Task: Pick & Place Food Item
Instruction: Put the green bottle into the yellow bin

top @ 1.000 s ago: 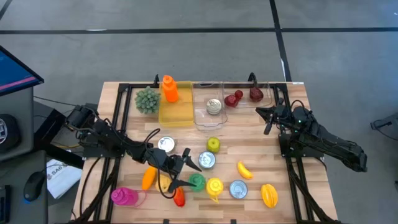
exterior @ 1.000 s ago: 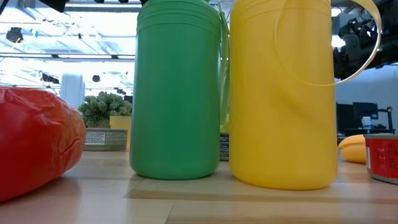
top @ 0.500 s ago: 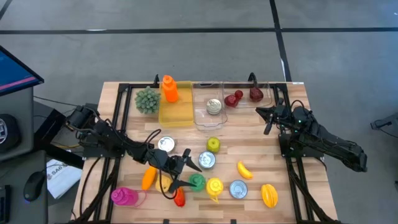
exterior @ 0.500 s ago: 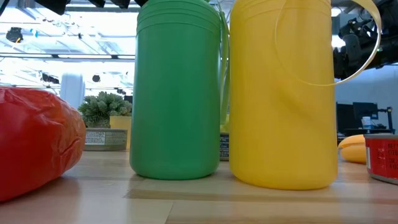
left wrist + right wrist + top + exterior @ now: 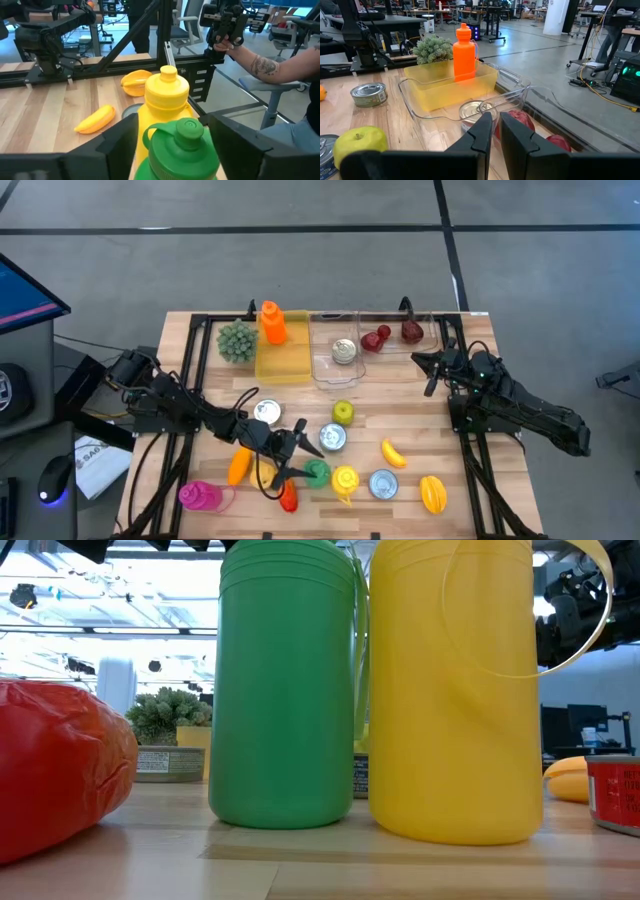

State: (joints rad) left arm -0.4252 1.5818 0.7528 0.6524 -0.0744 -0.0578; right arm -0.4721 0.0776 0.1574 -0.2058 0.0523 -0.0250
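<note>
The left gripper (image 5: 288, 457) is well above the front of the table, right at the green bottle (image 5: 181, 145). Its two fingers stand apart, one on each side of the bottle's cap, and they do not hold it yet. The yellow bottle (image 5: 165, 100) stands just right of the green one, touching or almost touching it.

The right gripper (image 5: 433, 370) waits at the right side of the table, beside the clear bins. Its fingers are pressed together and hold nothing.

Some sorting looks done. The orange bottle (image 5: 271, 322) stands in the yellow bin (image 5: 283, 360). A can (image 5: 343, 351) sits in the clear bin (image 5: 333, 373) next to it, and three dark red fruits (image 5: 376, 338) lie in the last bin.

A lot is left on the table: a green apple (image 5: 343, 412), a banana (image 5: 393, 452), more cans, a pink bottle (image 5: 198, 496) and other fruit. I think the green bottle goes next.
</note>
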